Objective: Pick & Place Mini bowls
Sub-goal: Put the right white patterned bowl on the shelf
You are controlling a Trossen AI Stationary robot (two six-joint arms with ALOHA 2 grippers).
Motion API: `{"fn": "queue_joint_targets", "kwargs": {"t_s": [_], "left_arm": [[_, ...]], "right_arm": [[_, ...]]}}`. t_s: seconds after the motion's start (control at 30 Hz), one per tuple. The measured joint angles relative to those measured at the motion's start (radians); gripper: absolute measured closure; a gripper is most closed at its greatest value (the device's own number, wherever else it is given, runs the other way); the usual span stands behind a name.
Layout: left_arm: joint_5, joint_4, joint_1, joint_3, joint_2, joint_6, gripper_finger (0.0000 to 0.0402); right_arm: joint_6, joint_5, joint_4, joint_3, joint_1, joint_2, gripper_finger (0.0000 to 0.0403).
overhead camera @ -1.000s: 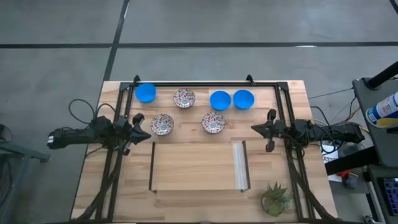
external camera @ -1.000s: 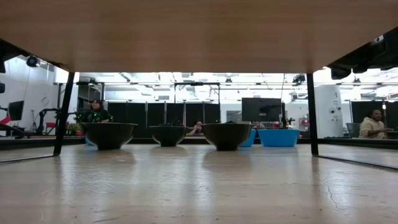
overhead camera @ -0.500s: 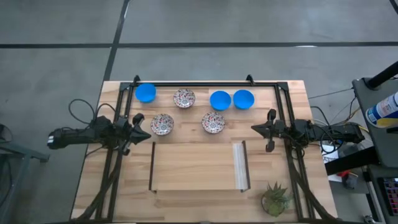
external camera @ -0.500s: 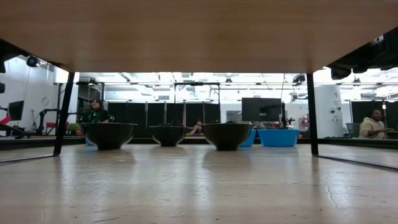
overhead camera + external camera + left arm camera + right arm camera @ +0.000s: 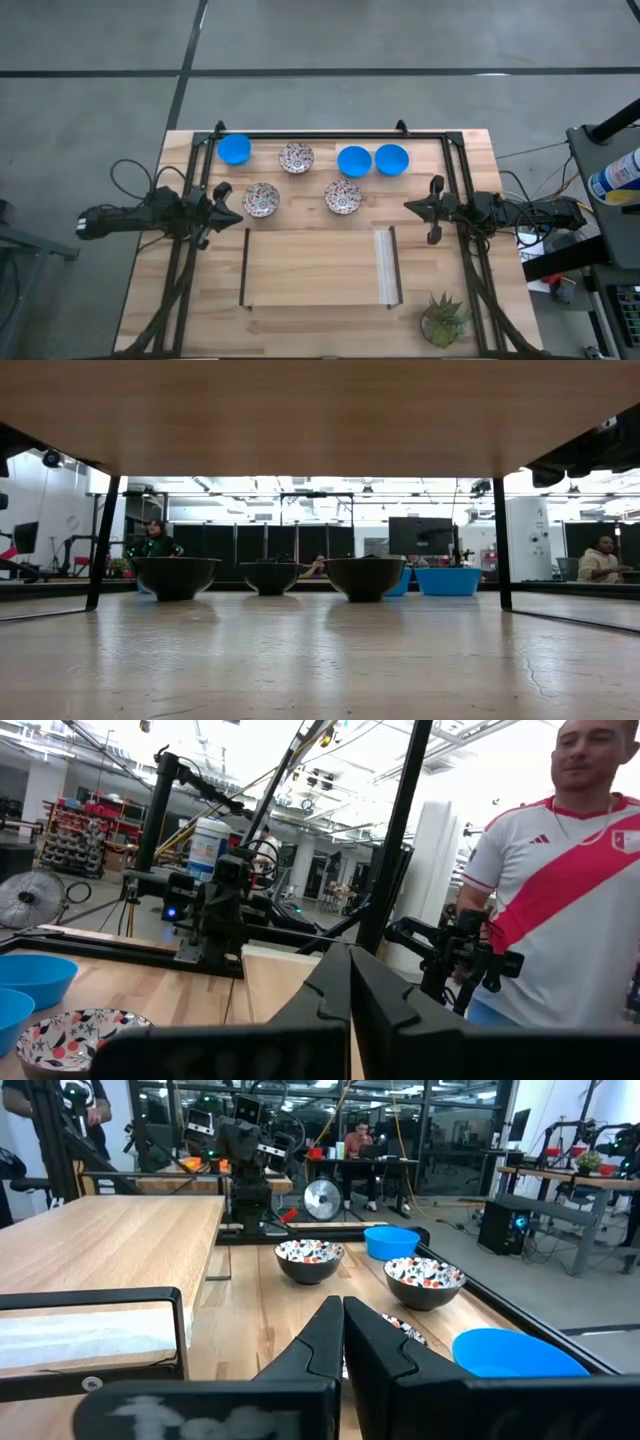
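Dark and low, both arms lie stretched over the wooden table (image 5: 330, 265), reaching inward from opposite edges toward the black-edged raised wooden shelf. The left gripper (image 5: 232, 207) points at the shelf's far-left corner, its two fingers pressed together and holding nothing. The right gripper (image 5: 412, 206), just beyond the shelf's far-right corner, is likewise closed and empty, touching no bowl. All six mini bowls sit on the table on the far side of the shelf, clear of both arms: a blue bowl (image 5: 234, 149) at the far left, a floral bowl (image 5: 296, 157) beside it, then two blue bowls (image 5: 354, 160) (image 5: 391, 158) side by side. Two more floral bowls (image 5: 261, 199) (image 5: 343, 196) rest closer to the shelf's far edge. A small green plant (image 5: 443, 318) stands beyond the shelf's near-right corner. A person in a red-and-white shirt (image 5: 560, 880) stands beyond the table
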Motion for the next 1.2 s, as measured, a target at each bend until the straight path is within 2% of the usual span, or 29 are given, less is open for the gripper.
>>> {"fn": "queue_joint_targets", "kwargs": {"t_s": [0.17, 0.27, 0.5, 0.7, 0.9, 1.03, 1.2], "left_arm": [[0.0, 0.0, 0.0, 0.0, 0.0, 0.0, 0.04], [0.0, 0.0, 0.0, 0.0, 0.0, 0.0, 0.04], [0.0, 0.0, 0.0, 0.0, 0.0, 0.0, 0.04], [0.0, 0.0, 0.0, 0.0, 0.0, 0.0, 0.04], [0.0, 0.0, 0.0, 0.0, 0.0, 0.0, 0.04], [-0.004, 0.0, 0.0, 0.0, 0.0, 0.003, 0.04], [-0.014, 0.013, 0.0, 0.0, 0.0, -0.008, 0.04]], "right_arm": [[0.025, 0.0, 0.0, 0.0, 0.0, 0.0, 0.0394], [0.112, 0.0, 0.0, 0.0, 0.0, 0.0, 0.0394], [0.483, 0.0, 0.0, 0.0, 0.0, 0.0, 0.0394], [0.706, 0.002, 0.0, 0.0, -0.002, 0.0, 0.0394], [1.042, 0.005, 0.005, 0.0, -0.002, 0.0, 0.0394], [1.176, 0.017, 0.008, 0.0, -0.002, 0.0, 0.0394], [1.267, 0.036, 0.025, 0.0, -0.002, 0.001, 0.0394]]}}
